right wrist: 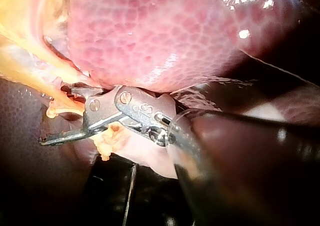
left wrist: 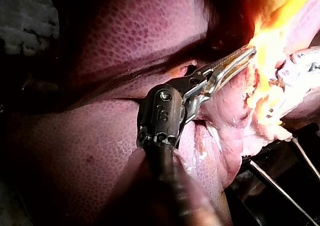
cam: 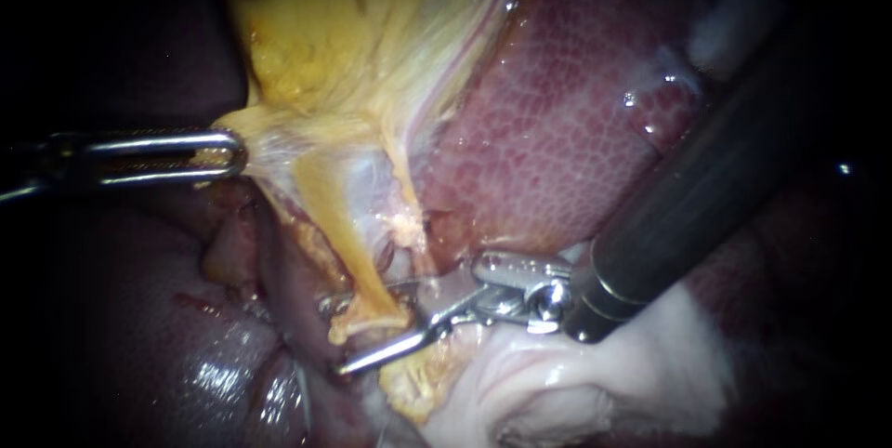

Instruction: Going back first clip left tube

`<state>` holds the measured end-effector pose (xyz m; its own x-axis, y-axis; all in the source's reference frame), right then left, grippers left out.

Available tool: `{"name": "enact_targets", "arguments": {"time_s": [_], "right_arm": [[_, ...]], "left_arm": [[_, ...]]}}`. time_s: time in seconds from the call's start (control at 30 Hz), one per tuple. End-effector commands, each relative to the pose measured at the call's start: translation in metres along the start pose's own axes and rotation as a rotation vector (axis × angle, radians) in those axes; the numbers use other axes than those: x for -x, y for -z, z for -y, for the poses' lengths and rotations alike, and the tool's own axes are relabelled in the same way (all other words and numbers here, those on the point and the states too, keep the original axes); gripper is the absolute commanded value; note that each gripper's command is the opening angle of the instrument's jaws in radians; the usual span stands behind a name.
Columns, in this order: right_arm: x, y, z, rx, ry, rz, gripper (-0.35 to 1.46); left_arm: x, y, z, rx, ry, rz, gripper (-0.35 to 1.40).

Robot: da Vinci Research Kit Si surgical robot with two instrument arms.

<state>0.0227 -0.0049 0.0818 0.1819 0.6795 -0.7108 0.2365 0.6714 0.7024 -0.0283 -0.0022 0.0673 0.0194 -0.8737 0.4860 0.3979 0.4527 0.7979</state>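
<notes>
Pinching yellow tissue (cam: 279, 137) at frame left with left instrument (cam: 232, 152) jaws; straddling tube (cam: 358, 281), lower centre, with right instrument (cam: 339, 336) jaws spread; clip not discernible, retreat apparently pending.

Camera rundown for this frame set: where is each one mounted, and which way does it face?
Endoscope: close to the tissue, facing the liver and yellow tissue; the left instrument and right instrument both show.
Left wrist: on the left arm, looking along its own shaft to jaws shut on yellow tissue, liver beyond.
Right wrist: on the right arm, looking along its own shaft to open jaws, liver beyond.
Shared: endoscope and left wrist both show the left instrument gripping yellow tissue.
</notes>
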Motion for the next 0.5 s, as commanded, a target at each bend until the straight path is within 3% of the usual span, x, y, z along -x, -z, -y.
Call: {"name": "enact_targets", "arguments": {"time_s": [0.03, 0.37, 0.5], "right_arm": [[-0.0005, 0.0005, 0.0001, 0.003, 0.007, -0.001, 0.6], [-0.001, 0.0044, 0.0018, -0.012, 0.018, -0.003, 0.6], [-0.0027, 0.0077, 0.0029, 0.004, 0.033, -0.008, 0.6]], "left_arm": [[0.0, 0.0, 0.0, 0.0, 0.0, 0.0, -0.35], [0.0, 0.0002, -0.0001, -0.001, -0.001, 0.0, -0.35], [0.0, 0.0002, -0.0001, -0.001, -0.001, 0.0, -0.35]]}}
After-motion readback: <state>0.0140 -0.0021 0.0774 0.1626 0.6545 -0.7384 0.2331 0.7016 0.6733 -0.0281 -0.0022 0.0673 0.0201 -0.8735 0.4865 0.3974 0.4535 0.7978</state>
